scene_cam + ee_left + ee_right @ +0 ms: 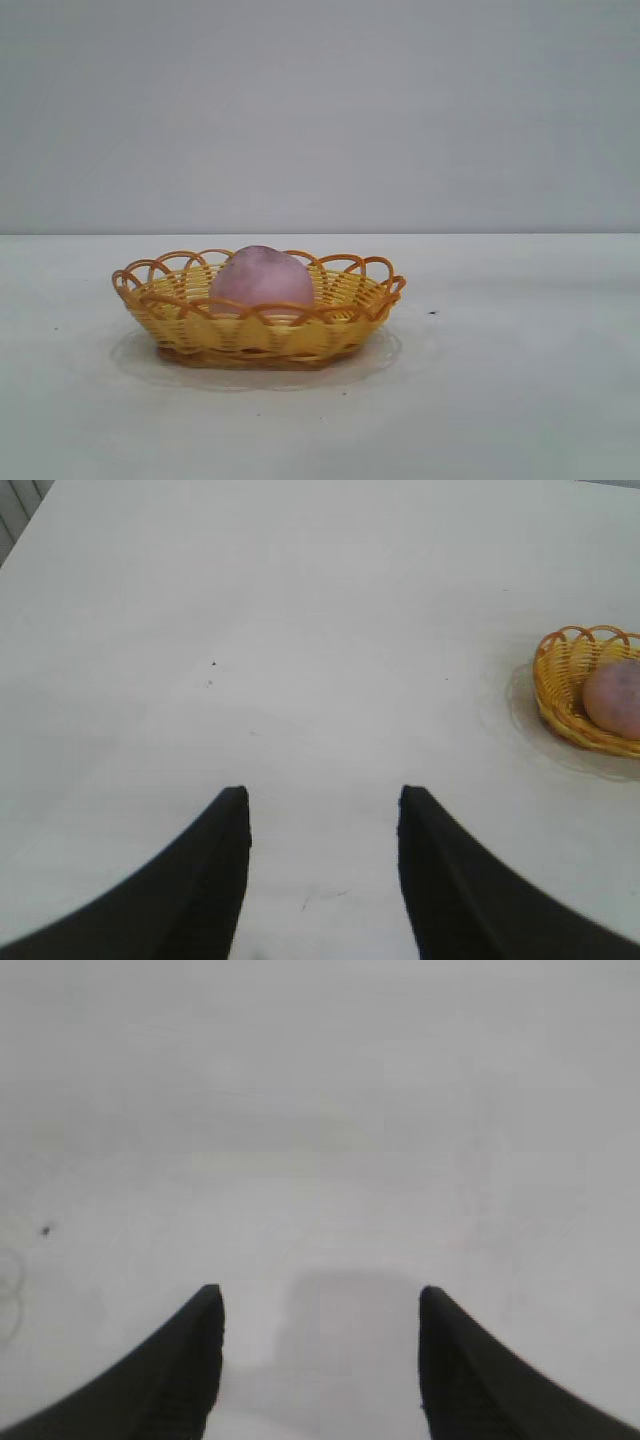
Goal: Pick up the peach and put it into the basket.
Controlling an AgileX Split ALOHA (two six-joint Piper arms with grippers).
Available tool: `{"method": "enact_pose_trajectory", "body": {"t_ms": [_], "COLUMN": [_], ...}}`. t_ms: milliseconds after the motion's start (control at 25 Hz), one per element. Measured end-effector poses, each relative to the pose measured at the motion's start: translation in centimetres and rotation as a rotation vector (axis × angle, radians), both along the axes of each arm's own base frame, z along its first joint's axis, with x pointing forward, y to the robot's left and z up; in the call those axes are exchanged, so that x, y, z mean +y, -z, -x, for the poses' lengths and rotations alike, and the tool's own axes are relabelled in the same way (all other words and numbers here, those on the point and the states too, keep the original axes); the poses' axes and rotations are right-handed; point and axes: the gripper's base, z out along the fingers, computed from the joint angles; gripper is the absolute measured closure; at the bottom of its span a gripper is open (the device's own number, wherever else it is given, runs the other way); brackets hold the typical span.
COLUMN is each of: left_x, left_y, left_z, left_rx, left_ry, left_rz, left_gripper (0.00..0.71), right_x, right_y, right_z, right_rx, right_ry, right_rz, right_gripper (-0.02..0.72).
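The pink-mauve peach (262,277) lies inside the yellow-orange wicker basket (170,318) on the white table, left of centre in the exterior view. Neither arm shows in that view. In the left wrist view the basket (560,680) with the peach (614,698) in it sits far off to the side. My left gripper (322,798) is open and empty over bare table. My right gripper (320,1295) is open and empty over bare table; the basket and peach do not show in its view.
The white table (520,380) stretches around the basket, with a few small dark specks (432,313) on it. A plain grey wall stands behind the table.
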Motion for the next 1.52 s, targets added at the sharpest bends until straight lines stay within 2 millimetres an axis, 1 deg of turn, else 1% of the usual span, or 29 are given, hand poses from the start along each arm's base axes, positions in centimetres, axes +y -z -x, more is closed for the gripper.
{"method": "enact_pose_trajectory", "body": {"t_ms": [80,240,400,440,480,520,640,840,1000,1240,1320,1520], "left_x": [0.0,0.0,0.0,0.0,0.0,0.0,0.0,0.0,0.0,0.0,0.0,0.0], "left_y": [0.0,0.0,0.0,0.0,0.0,0.0,0.0,0.0,0.0,0.0,0.0,0.0], "left_z": [0.0,0.0,0.0,0.0,0.0,0.0,0.0,0.0,0.0,0.0,0.0,0.0], "left_rx": [0.0,0.0,0.0,0.0,0.0,0.0,0.0,0.0,0.0,0.0,0.0,0.0], "left_ry": [0.0,0.0,0.0,0.0,0.0,0.0,0.0,0.0,0.0,0.0,0.0,0.0], "left_rz": [0.0,0.0,0.0,0.0,0.0,0.0,0.0,0.0,0.0,0.0,0.0,0.0], "left_gripper": [0.41,0.41,0.41,0.41,0.41,0.41,0.41,0.41,0.41,0.41,0.41,0.41], "right_x": [0.0,-0.1,-0.1,-0.2,-0.2,-0.2,-0.3,-0.4,-0.5,-0.7,-0.7,-0.7], "right_y": [-0.2,-0.6,0.3,0.7,1.1,1.2,0.9,1.2,0.7,0.5,0.6,0.6], "right_z": [2.7,7.2,10.7,11.3,12.0,12.6,14.0,16.2,18.0,21.5,21.9,21.9], "right_rx": [-0.007,-0.007,0.016,0.021,0.024,0.023,-0.015,-0.064,-0.181,-0.401,-0.423,-0.423], "right_ry": [-0.007,-0.024,-0.017,-0.015,-0.015,-0.015,-0.014,-0.006,0.003,0.001,-0.002,-0.004], "right_rz": [-0.002,-0.006,-0.021,-0.022,-0.021,-0.021,-0.021,-0.015,-0.023,-0.03,-0.029,-0.027], "right_gripper": [0.289,0.289,0.289,0.339,0.35,0.342,0.342,0.342,0.342,0.342,0.342,0.342]}}
